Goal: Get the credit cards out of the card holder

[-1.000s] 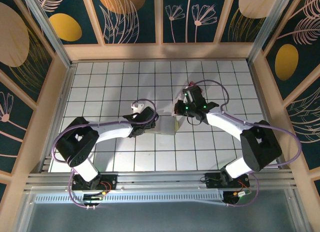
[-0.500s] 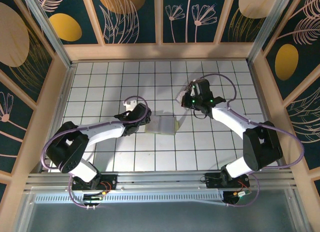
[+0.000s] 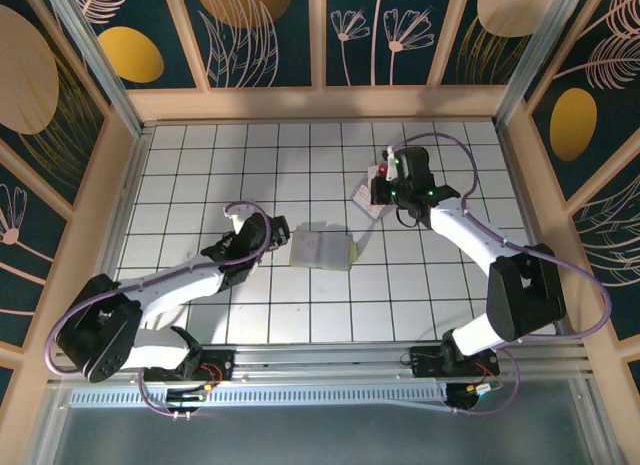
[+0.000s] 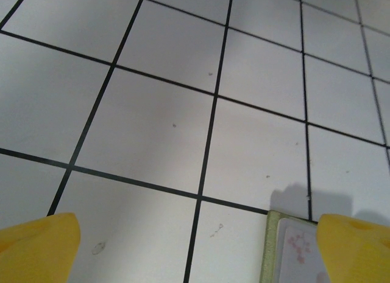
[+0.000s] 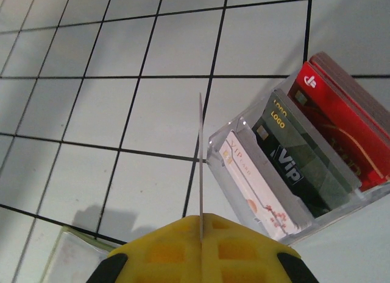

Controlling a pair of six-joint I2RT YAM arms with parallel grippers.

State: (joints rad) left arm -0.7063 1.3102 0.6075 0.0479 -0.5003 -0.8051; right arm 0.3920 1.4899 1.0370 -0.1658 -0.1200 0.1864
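- Yellow pads of the right hand [image 5: 201, 249] are clenched on a thin card [image 5: 200, 155], seen edge-on and upright.
- Just beside that card stands a clear stand [image 5: 217, 154] with other cards [image 5: 286, 155] already slotted in: white, dark and red.
- The step in hand looks like filing a drawn card. Next it must drop edge-first into a slot, but I cannot tell which slot is free.
- The card holder [image 3: 322, 250] lies open and flat on the table [image 3: 200, 165], between the two hands.
- The left hand [image 4: 195, 234] hovers spread wide and empty, with the holder's corner by its right finger.
- A pink flower print shows there, possibly another card.
- Bare tiles surround everything, and the wooden walls [image 3: 110, 185] are well apart.
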